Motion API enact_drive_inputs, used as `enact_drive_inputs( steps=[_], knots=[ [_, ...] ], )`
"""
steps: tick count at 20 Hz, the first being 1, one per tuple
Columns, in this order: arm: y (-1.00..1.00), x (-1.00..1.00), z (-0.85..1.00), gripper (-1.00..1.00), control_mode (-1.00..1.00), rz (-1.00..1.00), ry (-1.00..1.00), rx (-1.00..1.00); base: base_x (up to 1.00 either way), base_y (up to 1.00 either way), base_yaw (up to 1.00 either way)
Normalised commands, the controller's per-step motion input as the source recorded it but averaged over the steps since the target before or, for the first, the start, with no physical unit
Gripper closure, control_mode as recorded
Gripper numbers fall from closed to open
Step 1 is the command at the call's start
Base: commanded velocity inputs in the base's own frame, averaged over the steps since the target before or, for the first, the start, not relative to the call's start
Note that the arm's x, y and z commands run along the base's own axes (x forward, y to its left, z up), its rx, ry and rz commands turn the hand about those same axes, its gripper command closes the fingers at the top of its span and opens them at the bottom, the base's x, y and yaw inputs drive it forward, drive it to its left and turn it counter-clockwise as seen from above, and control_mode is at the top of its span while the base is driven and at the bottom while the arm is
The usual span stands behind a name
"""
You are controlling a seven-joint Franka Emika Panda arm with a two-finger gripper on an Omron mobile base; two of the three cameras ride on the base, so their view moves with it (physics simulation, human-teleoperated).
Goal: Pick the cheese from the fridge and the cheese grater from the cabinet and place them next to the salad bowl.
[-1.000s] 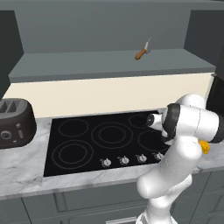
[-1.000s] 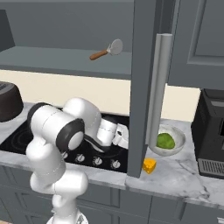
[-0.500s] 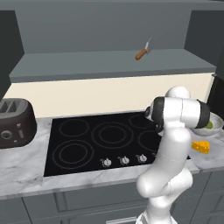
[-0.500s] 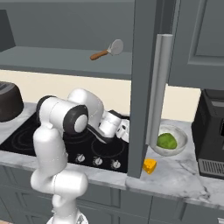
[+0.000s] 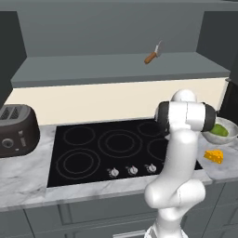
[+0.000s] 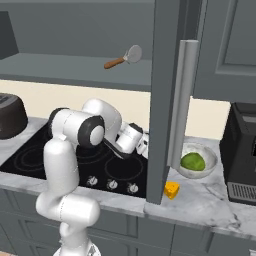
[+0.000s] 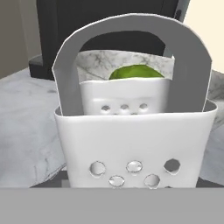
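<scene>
Plainly, at this moment the scene stood as follows.
Gripper [image 6: 145, 145]: it reached out over the right edge of the stove [image 5: 111, 151] toward the salad bowl; in the right base view a pale object sat at its tip, partly behind the open cabinet door [image 6: 167, 100].
Grip: the jaws stood fairly wide; the cheese grater [image 7: 135, 135] sat square and very close in front of the hand camera, upright with its loop handle on top, and appeared held, though the finger tips themselves were hidden, so contact could not be told for certain.
Cheese grater: pale metal, round holes in its near face, loop handle arching above.
Salad bowl [image 6: 198, 162]: on the marble counter [image 5: 28, 176] right of the stove, green pieces inside; in the hand view the green showed through the grater's handle, beyond it.
Cheese [image 5: 214, 155]: a small yellow wedge on the counter just in front of the bowl, near the counter's edge.
Cabinet [image 5: 121, 69]: its long shelf carried a small brown-handled utensil [image 5: 152, 53].
Toaster [image 5: 16, 130]: dark, at the left end of the counter, well apart from the arm.
</scene>
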Motion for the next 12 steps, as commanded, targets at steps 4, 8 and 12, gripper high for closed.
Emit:
enact_drive_inputs(
  steps=[4,8,12],
  knots=[
    [-0.11,-0.11,-0.57,-1.0,-1.0,-0.07,0.0,0.0,0.0,0.0,0.0],
    [-0.1,-0.21,-0.51,-1.0,-1.0,-0.04,-0.02,0.0,0.0,0.0,0.0],
    [-0.04,-0.2,-0.38,-1.0,-1.0,-0.01,-0.06,0.0,0.0,0.0,0.0]
  ],
)
